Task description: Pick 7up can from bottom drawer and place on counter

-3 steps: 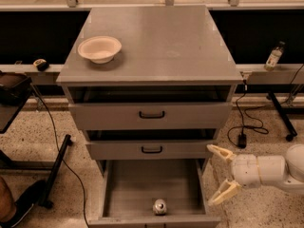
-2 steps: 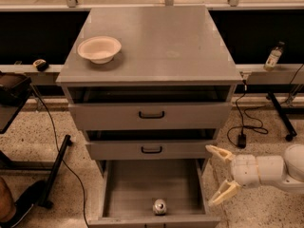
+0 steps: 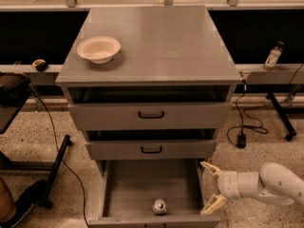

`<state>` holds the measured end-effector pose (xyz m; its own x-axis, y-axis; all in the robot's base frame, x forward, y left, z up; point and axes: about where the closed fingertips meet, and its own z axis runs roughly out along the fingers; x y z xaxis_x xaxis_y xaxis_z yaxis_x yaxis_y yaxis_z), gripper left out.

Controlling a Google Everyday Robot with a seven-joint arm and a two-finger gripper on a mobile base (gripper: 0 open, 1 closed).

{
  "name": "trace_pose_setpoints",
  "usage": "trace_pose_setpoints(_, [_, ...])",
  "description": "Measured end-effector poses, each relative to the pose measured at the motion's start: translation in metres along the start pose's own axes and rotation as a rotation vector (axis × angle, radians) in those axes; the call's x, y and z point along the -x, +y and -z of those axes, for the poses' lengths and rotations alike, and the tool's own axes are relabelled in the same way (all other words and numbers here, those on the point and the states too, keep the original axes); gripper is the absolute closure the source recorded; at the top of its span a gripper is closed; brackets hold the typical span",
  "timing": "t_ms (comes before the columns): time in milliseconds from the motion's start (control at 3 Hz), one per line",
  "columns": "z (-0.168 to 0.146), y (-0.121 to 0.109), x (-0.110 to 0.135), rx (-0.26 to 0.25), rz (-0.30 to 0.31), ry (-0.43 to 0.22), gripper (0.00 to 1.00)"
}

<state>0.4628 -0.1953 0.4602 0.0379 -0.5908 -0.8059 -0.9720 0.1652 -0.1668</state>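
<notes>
Bowl (image 3: 99,48) — near the counter's (image 3: 161,42) left edge; place wide of it or you may knock it off.

Drawer (image 3: 128,184) — the bottom one, pulled out. Its right wall stands between gripper and can, so a sideways reach would likely strike it.

Can (image 3: 159,206) — at the drawer's front edge, mid-width, seemingly upright. A glancing finger could tip it.

Gripper (image 3: 203,188) — outside the drawer's right front corner, fingers spread wide, holding nothing.

claw (image 3: 208,188) | dropped lower | now beside bottom drawer (image 3: 142,184), right side
</notes>
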Motion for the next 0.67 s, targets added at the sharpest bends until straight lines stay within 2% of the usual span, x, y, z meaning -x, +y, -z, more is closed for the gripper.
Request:
trace_pose_setpoints(333, [-0.007,-0.001,-0.005,0.017,-0.016,-0.014,0.00])
trace_pose_setpoints(667, [-0.052,-0.032,-0.020,-0.009,-0.041,-0.064,0.00])
